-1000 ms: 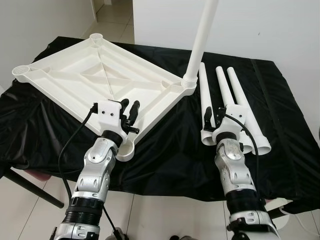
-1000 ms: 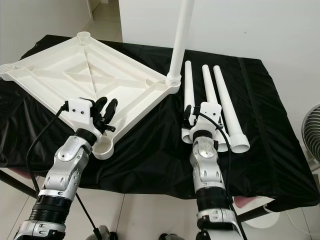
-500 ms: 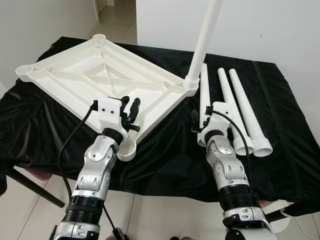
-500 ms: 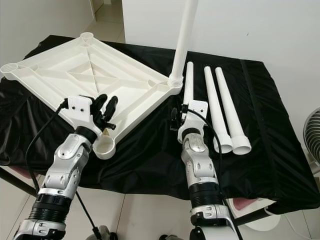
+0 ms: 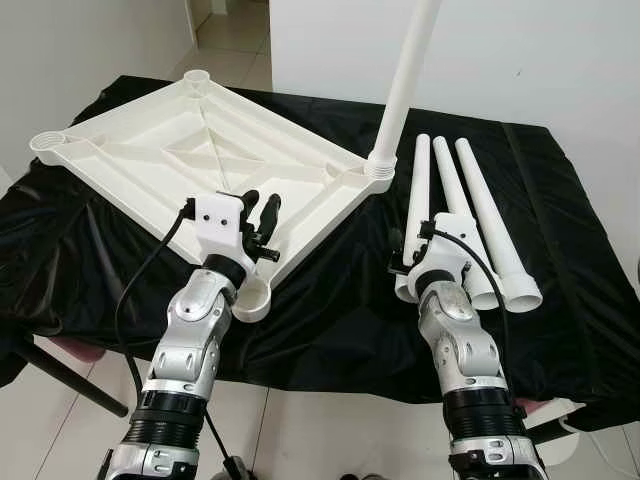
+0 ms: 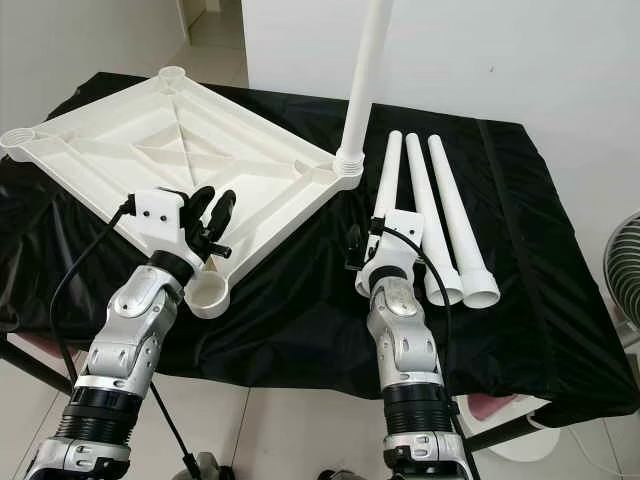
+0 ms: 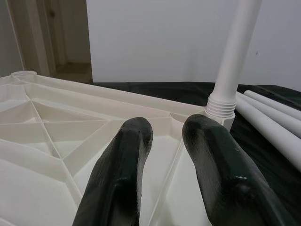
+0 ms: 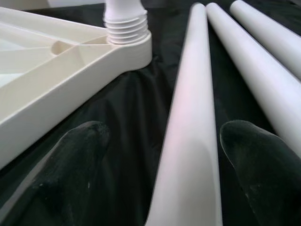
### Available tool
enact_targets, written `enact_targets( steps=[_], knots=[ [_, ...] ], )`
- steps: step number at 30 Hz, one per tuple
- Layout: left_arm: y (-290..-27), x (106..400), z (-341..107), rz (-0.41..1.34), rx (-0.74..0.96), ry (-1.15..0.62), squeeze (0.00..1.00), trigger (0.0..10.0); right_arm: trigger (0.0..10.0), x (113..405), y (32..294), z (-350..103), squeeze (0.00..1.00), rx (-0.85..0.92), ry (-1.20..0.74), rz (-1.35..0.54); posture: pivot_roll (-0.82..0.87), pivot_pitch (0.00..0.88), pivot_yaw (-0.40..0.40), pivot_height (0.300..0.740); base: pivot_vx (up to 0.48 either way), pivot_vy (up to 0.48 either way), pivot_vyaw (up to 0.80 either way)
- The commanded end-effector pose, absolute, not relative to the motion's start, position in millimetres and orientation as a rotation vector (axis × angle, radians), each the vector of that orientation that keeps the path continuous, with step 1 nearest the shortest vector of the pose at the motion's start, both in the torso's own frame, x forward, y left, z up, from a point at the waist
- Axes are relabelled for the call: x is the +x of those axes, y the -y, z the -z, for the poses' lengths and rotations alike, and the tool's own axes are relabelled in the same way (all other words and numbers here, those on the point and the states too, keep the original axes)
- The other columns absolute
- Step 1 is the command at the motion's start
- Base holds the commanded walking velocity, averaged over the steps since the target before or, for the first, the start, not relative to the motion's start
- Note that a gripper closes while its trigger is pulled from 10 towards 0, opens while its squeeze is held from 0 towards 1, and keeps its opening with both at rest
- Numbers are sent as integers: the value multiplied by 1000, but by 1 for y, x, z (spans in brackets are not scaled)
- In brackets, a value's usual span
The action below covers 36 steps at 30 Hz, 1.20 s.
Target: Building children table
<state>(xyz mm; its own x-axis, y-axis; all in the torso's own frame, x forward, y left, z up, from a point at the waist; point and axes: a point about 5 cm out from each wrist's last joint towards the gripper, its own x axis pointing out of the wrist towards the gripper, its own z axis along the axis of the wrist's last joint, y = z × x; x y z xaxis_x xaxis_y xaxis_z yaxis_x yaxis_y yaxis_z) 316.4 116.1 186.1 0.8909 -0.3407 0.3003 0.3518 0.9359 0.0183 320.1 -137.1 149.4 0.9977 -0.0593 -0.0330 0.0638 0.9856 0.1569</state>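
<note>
A: Right gripper (image 8: pixel 160 155) fingers?
B: Spread wide, one black finger (image 8: pixel 70 165) seen on each side of the nearest loose leg (image 6: pixel 383 205). Nothing is gripped; contact with the leg cannot be told.

A: Left gripper (image 7: pixel 164 141)?
B: Fingers (image 7: pixel 122 160) are held close together with a narrow gap, nothing between them. They are poised over the near edge of the tabletop (image 5: pixel 180 150), beside its near corner socket (image 6: pixel 207 294).

A: Task items?
B: The white plastic tabletop is laid upside down, ribs up, on the left of the table (image 5: pixel 330 320), which is covered with black cloth. One leg (image 6: pixel 366 70) is stood upright in the corner socket nearest the loose legs. Three loose legs are laid side by side on the cloth to the right; the middle leg (image 6: pixel 425 210) and the outer leg (image 6: pixel 458 215) are beside the right gripper's leg.

A: Surroundings?
B: White wall (image 5: pixel 520 50) behind, tiled floor (image 6: pixel 300 430) below.
</note>
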Motion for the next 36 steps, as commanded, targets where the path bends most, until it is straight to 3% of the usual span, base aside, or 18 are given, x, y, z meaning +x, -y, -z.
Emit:
enact_targets(
  steps=[1, 13, 26, 36],
  knots=[
    [-113, 313, -187, 382, -46, 305, 0, 10000, 10000, 312, 131, -140, 0, 180, -54, 35, 164, 72, -29, 740, 0, 0, 0],
    [-111, 312, -185, 391, -49, 299, 0, 10000, 10000, 294, 133, -167, 0, 224, 156, 76, 155, 62, -36, 740, 0, 0, 0],
    [-108, 311, -184, 390, -55, 300, 0, 10000, 10000, 274, 139, -135, 0, 238, -54, 87, 140, 64, -53, 740, 0, 0, 0],
    [-106, 311, -185, 396, -61, 299, 0, 10000, 10000, 279, 134, -120, 0, 256, -149, 46, 138, 71, -51, 740, 0, 0, 0]
  ],
)
